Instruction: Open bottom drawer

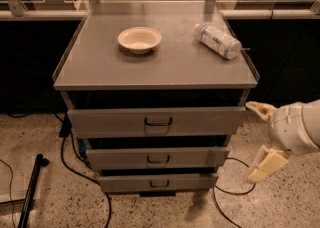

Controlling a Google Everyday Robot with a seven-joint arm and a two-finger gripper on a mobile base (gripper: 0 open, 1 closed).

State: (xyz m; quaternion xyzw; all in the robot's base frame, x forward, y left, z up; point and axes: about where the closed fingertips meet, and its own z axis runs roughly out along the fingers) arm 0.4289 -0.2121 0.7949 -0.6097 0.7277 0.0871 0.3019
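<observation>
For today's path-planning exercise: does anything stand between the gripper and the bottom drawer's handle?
Nothing visible does. The gripper hangs open right of the cabinet, level with the middle drawer; the bottom drawer sits lower-left.
</observation>
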